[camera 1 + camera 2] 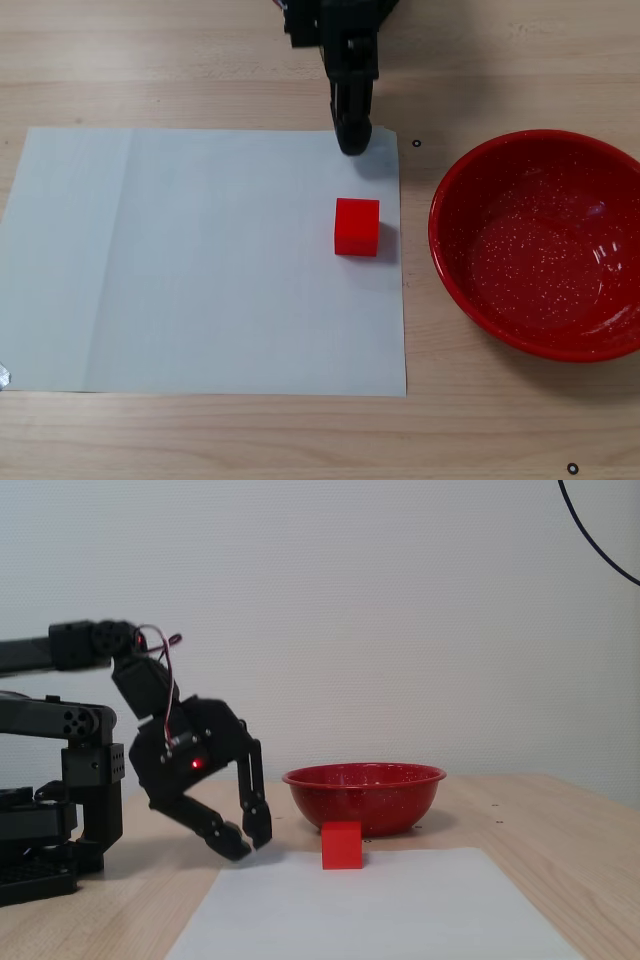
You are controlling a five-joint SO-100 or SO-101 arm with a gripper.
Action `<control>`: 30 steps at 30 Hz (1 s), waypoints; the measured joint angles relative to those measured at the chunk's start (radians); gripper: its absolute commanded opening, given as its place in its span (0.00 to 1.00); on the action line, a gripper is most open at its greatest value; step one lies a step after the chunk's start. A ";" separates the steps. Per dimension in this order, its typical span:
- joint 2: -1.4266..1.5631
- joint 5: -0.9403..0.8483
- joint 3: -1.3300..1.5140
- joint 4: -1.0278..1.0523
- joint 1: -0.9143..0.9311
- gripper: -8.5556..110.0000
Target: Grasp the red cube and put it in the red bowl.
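The red cube (pixel 357 226) sits on a white paper sheet (pixel 200 260), near the sheet's right edge in a fixed view. The red bowl (pixel 545 250) stands empty on the wooden table to the right of the sheet. My black gripper (pixel 352 140) hovers over the sheet's far edge, just beyond the cube and apart from it. In the other fixed view the gripper (pixel 250 844) points down just above the table, left of the cube (pixel 342 844), its fingertips together and holding nothing. There the bowl (pixel 365 795) is behind the cube.
The arm's base (pixel 60 820) stands at the left in a fixed view. Small black marks (pixel 417 143) dot the wooden table. A black cable (pixel 600 540) hangs at the top right against the wall.
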 measured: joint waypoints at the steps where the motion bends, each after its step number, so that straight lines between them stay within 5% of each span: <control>1: -0.017 0.002 -0.034 0.017 0.000 0.07; 30: -0.726 -0.009 -0.724 0.112 -0.012 0.12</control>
